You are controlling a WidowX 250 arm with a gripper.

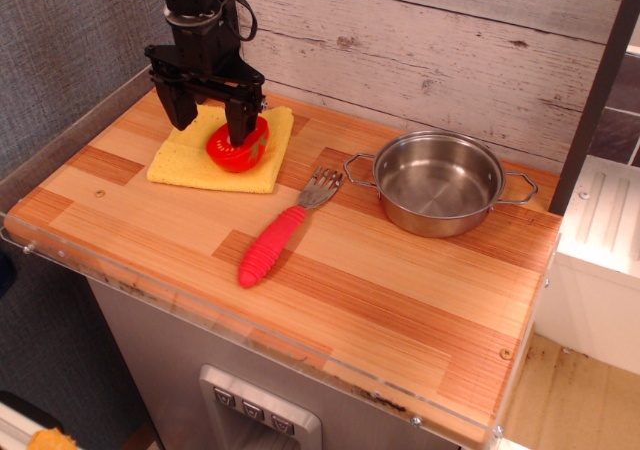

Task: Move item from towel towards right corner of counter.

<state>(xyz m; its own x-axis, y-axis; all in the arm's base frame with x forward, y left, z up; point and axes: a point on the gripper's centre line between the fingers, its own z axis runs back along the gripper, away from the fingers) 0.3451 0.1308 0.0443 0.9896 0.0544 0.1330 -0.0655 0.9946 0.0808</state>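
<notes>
On towel (200, 165): red item (240, 148) | claw (210, 120) spread above, fingers apart

Red item (240, 146) on yellow towel (195, 165)

1. My arm (197, 15) comes down from the top of the view, dark and near upright, with a cable looping beside my wrist.
2. My pincer (210, 122) points straight down, its black body squared above the two fingers.
3. My fingers (183, 110) are spread apart, one on each side, with a clear gap between them.
4. Nothing is clamped between my fingers; the tips hang low, and I cannot tell whether they touch what is under them.
</notes>
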